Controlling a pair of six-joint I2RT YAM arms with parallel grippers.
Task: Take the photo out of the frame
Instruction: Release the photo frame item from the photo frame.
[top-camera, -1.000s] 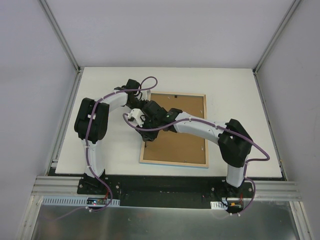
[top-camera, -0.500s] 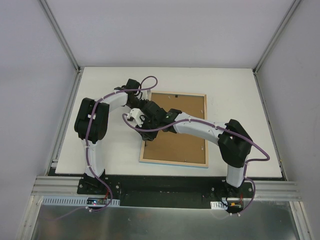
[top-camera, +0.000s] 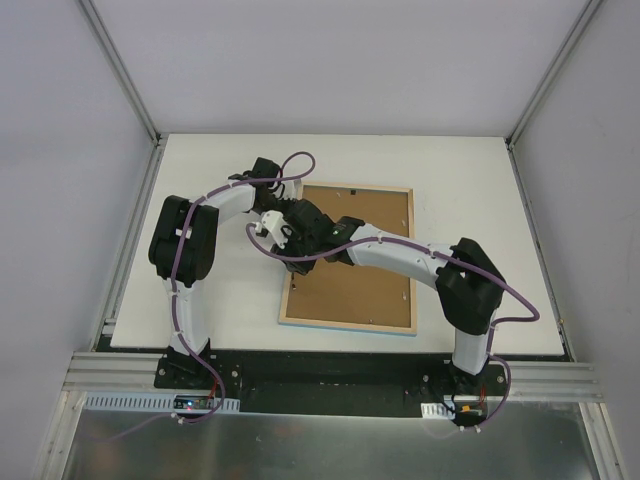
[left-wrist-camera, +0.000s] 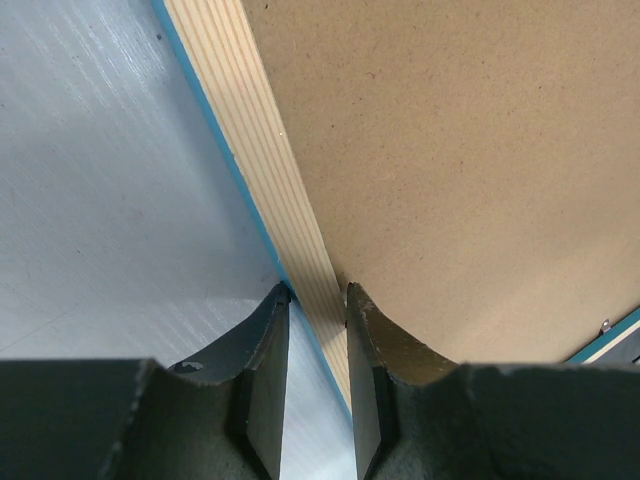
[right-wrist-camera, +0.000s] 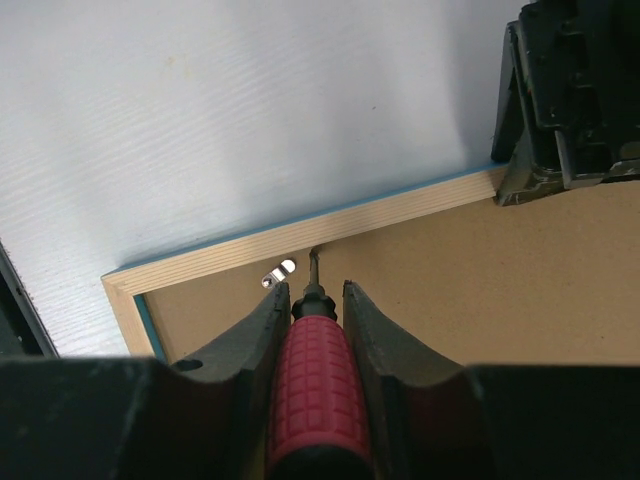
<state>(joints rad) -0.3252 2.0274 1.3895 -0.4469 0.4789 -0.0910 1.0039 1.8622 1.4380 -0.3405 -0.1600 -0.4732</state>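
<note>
The frame (top-camera: 347, 325) lies face down on the table, its pale wood rim (left-wrist-camera: 262, 150) around a brown backing board (top-camera: 365, 285). The photo is hidden beneath that board. My left gripper (left-wrist-camera: 318, 296) is shut across the frame's left rim, one finger outside the blue edge and one on the board side; from above my left gripper (top-camera: 289, 213) sits near the far-left corner. My right gripper (right-wrist-camera: 312, 291) is shut on a red-handled screwdriver (right-wrist-camera: 315, 375). Its tip touches the seam between rim and board beside a small metal tab (right-wrist-camera: 278, 271). From above my right gripper (top-camera: 294, 250) hovers at the left rim.
The white table (top-camera: 220, 290) stretches left of the frame, bounded by grey walls and metal posts. Both arms crowd over the frame's left side. The left gripper body (right-wrist-camera: 565, 100) stands just right of the screwdriver's line on the rim.
The right wrist with the screwdriver has shifted slightly toward the far side along the left rim. The left gripper and the frame have not moved.
</note>
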